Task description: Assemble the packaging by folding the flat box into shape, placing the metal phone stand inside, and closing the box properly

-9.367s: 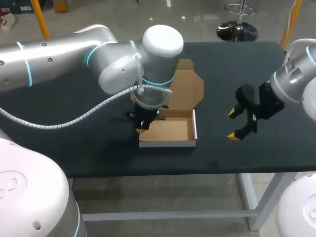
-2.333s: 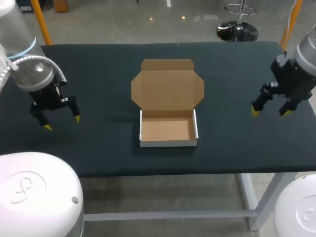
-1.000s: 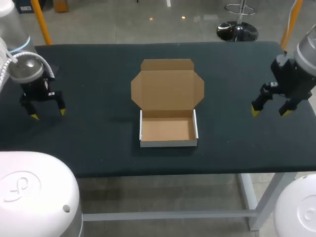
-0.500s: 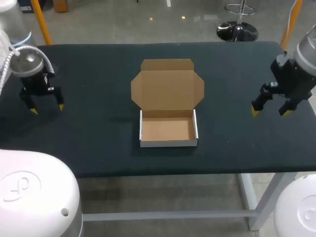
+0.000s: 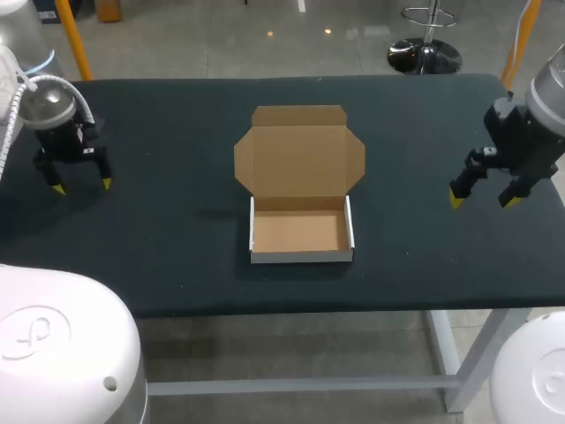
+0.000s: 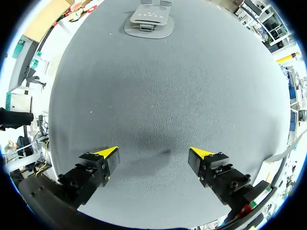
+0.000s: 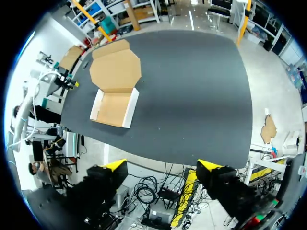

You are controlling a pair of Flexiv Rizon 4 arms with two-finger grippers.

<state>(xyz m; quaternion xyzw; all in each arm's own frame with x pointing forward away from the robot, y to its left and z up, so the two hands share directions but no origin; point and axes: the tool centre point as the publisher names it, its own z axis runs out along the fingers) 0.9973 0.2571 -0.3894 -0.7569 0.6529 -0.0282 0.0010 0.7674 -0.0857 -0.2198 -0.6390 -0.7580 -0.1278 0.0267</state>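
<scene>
The cardboard box [image 5: 300,233] stands folded into a shallow tray at the table's middle, empty inside, and its lid [image 5: 300,157] stands up behind it. The right wrist view shows the same box [image 7: 114,108] far ahead. My left gripper [image 5: 82,186] is open over bare cloth at the far left. In the left wrist view its fingers [image 6: 153,153] hold nothing, and a flat grey metal phone stand [image 6: 148,21] lies well ahead near the table's edge. I cannot make the stand out in the head view. My right gripper [image 5: 481,200] is open and empty at the far right.
Dark cloth covers the table [image 5: 177,238]. Wide bare stretches separate the box from each gripper. The right gripper [image 7: 162,166] hangs near the table's right edge.
The left gripper, which was at the box earlier, has drawn off to the far left and drifted slightly towards the table's back over the last second. The right arm has risen and shifted a little; the box has not moved.
</scene>
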